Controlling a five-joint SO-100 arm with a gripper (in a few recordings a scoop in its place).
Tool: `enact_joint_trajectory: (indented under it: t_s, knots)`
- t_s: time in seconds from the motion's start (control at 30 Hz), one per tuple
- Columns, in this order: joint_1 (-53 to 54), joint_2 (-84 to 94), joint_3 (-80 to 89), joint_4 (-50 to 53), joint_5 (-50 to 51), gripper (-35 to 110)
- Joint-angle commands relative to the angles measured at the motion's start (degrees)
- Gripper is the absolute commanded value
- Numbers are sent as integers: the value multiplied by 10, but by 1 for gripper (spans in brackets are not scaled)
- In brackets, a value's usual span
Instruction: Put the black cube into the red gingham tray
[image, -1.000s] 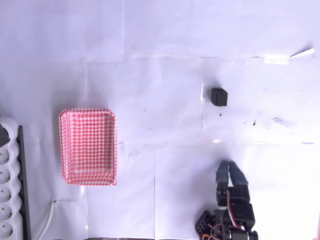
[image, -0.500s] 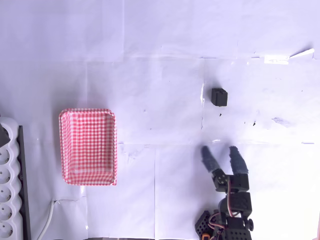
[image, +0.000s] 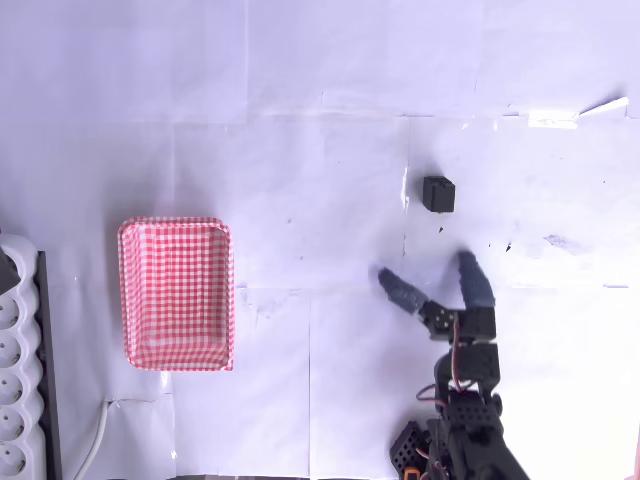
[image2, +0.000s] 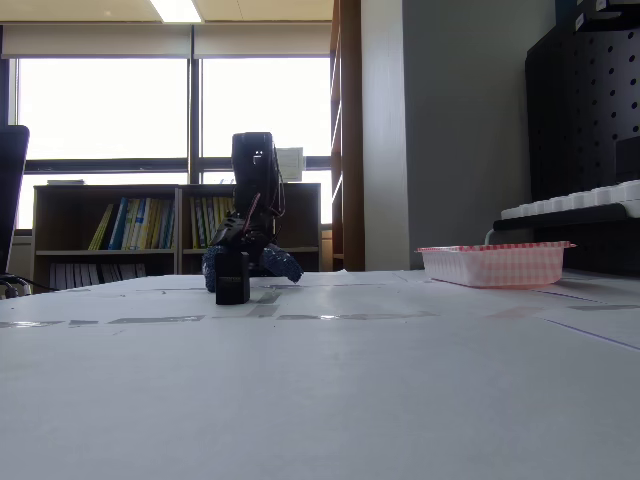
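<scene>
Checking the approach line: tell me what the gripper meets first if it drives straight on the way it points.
Probably the black cube. In the overhead view the open gripper points up the picture with the cube roughly between the finger lines, bare table between them. Height is unclear.

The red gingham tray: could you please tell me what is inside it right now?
Seen from overhead, the rectangular red-and-white checked tray holds nothing; its floor is bare. The small matte black cube sits on the white table, apart from it. In the low fixed view, the rim hides the tray's floor.

In the fixed view the black cube (image2: 232, 288) hides part of the hand (image2: 250, 266).
</scene>
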Motion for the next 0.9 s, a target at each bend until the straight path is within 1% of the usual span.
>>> enact_joint_trajectory:
  t_s: [0.0, 0.13, 0.3, 0.43, 0.6, 0.87]
  knots:
    - [2, 40, 51, -40, 10, 59]
    - [-2, 66, 54, -83, 12, 64]
    - [-3, 105, 59, -144, 8, 64]
    - [-2, 180, 89, -236, 16, 63]
    - [0, 221, 126, -265, 15, 63]
    - [4, 265, 197, -265, 11, 63]
